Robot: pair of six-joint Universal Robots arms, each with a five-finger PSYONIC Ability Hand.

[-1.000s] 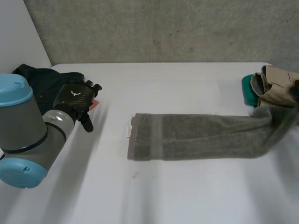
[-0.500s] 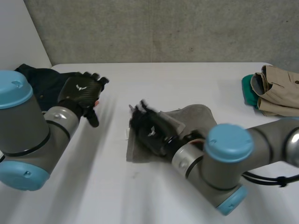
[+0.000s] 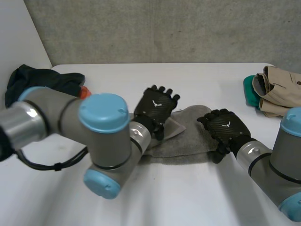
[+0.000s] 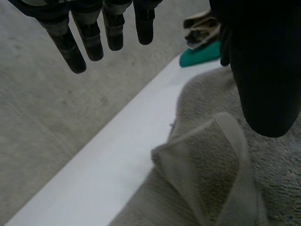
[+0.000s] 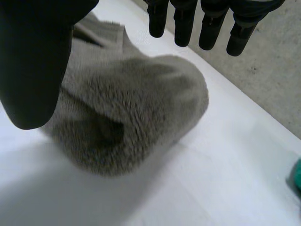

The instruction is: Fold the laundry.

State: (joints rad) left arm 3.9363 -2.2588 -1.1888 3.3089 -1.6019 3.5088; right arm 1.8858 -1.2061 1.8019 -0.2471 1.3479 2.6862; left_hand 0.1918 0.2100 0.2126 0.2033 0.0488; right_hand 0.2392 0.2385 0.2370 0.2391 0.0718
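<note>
**A:** Where does the head camera sit?

**B:** High behind both arms, looking down over the white surface (image 3: pixel 188 197) to the grey wall (image 3: pixel 164 28) past its far edge.

**A:** And the wrist cameras?

**B:** Very near the grey towel (image 3: pixel 188 141), one looking past the left hand (image 4: pixel 89 37), one past the right hand (image 5: pixel 33 61). All three share the towel. The left wrist and head views also share the green cloth (image 3: pixel 248 92) by the right edge.

A white table (image 3: pixel 197 80) stands against a rough grey wall (image 3: pixel 164 28) (mottled like concrete), a white panel (image 3: pixel 19 42) beside it.
</note>
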